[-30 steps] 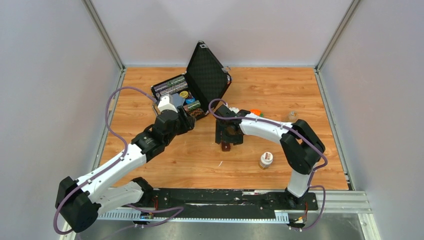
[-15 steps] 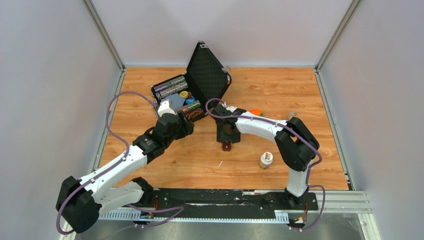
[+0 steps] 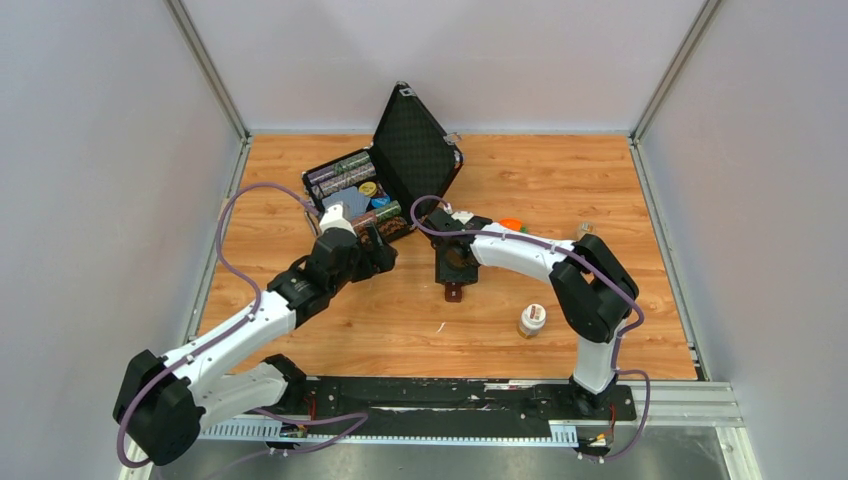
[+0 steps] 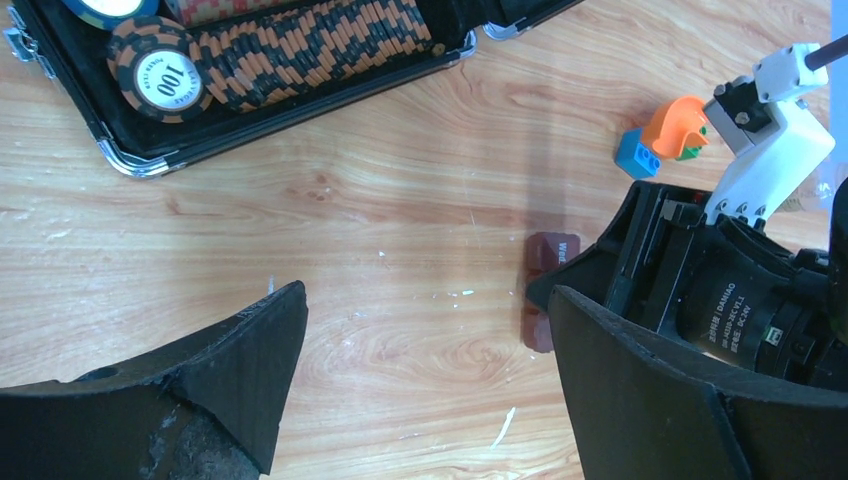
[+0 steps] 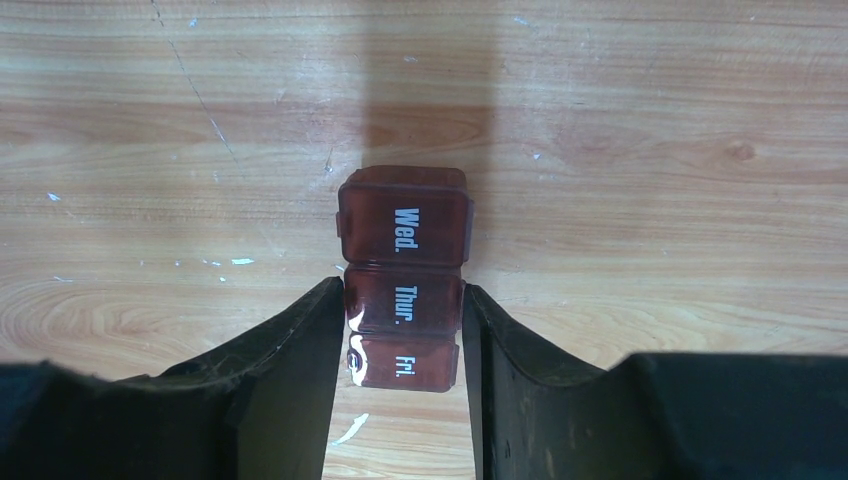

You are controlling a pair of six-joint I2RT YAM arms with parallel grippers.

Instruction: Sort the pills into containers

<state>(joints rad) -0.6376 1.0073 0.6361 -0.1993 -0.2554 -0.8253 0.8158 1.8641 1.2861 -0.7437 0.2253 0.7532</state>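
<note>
The containers [image 5: 405, 270] are a dark brown strip of three lidded compartments marked Wed., Thur. and Fri., lying flat on the wooden table [image 3: 454, 292]. All three lids are closed. My right gripper [image 5: 402, 290] points straight down over the strip, and its two fingers press on the two sides of the Thur. compartment. My left gripper [image 4: 428, 295] hovers open to the left of it [image 3: 385, 250], with only bare wood between its fingers. From there one end of the containers [image 4: 545, 250] shows beside the right arm. The pills are out of view.
An open black case [image 3: 400, 170] holding poker chips [image 4: 300, 50] stands at the back left, close to my left gripper. An orange and blue toy [image 3: 511, 224], a small clear jar [image 3: 585, 231] and a white-capped bottle [image 3: 532, 320] stand on the right half of the table.
My left gripper has opened wide and come down a little. My right gripper's fingers have closed in on the strip.
</note>
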